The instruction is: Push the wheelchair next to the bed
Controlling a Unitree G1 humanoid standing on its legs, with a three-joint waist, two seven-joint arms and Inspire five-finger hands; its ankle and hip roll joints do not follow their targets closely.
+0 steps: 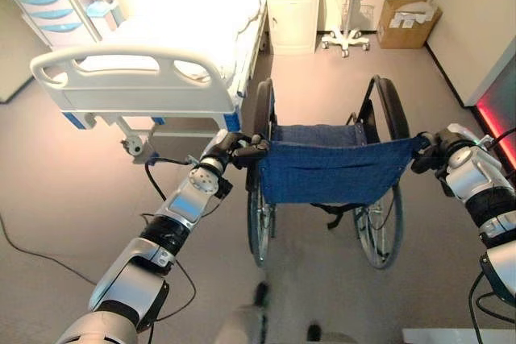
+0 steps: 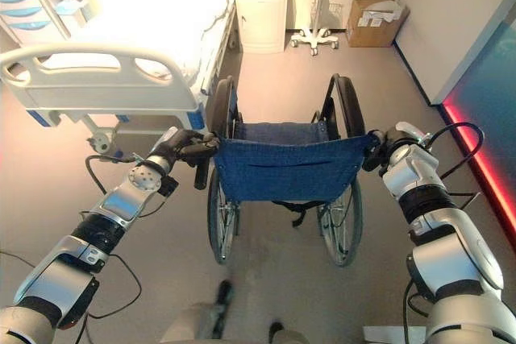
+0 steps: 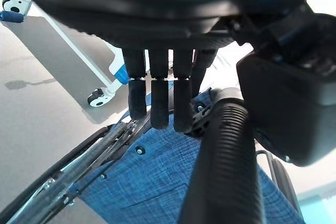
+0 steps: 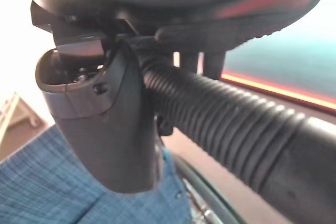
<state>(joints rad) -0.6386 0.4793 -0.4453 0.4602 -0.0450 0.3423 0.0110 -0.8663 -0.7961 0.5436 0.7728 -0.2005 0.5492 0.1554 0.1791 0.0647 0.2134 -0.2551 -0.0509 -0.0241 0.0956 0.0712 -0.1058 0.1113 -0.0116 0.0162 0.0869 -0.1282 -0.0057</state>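
Note:
A wheelchair (image 1: pixel 322 171) with a blue cloth back stands in mid-floor, facing away from me, its left wheel close to the foot corner of the white bed (image 1: pixel 137 78). My left hand (image 1: pixel 230 149) is at the left push handle (image 3: pixel 223 166). The ribbed grip lies between thumb and fingers (image 3: pixel 157 98), which reach out straight beside it. My right hand (image 1: pixel 431 151) is on the right push handle (image 4: pixel 236 124), with its fingers curled behind the grip and the thumb (image 4: pixel 105 124) in front.
A white cabinet (image 1: pixel 293 6), a wheeled stand (image 1: pixel 347 38) and a cardboard box (image 1: pixel 407 22) line the far wall. A drawer unit (image 1: pixel 44 2) stands beyond the bed at the left. A wall with a red strip (image 1: pixel 496 110) runs close on the right.

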